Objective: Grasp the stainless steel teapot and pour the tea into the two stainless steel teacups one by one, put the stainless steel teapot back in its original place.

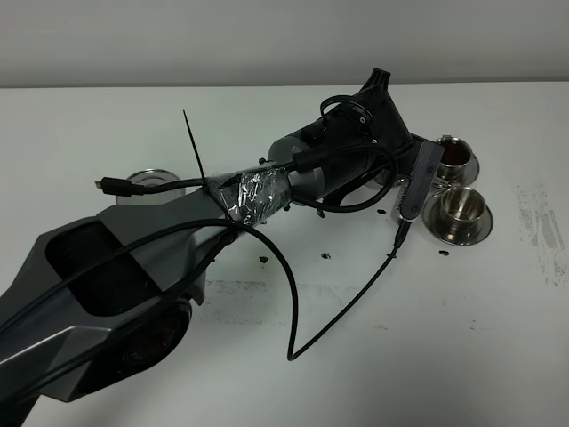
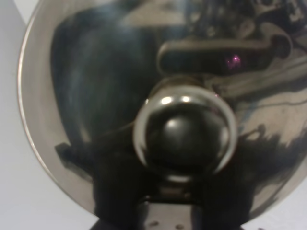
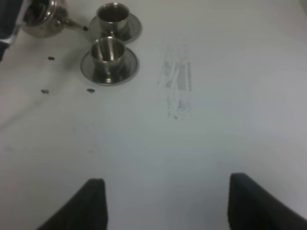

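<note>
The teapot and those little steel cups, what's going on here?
The robot's left fingers are shut on the stainless steel teapot, and the arm reaches across to hold the spout toward the far teacup, which has reddish-brown tea in it. The near teacup looks empty. The round steel disc on the left, partly hidden by the arm, has no pot on it. The right fingers hang open over the table, touching nothing.

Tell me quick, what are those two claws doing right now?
Left gripper: closed, holding the stainless steel teapot.
Right gripper: open, holding nothing.
</note>
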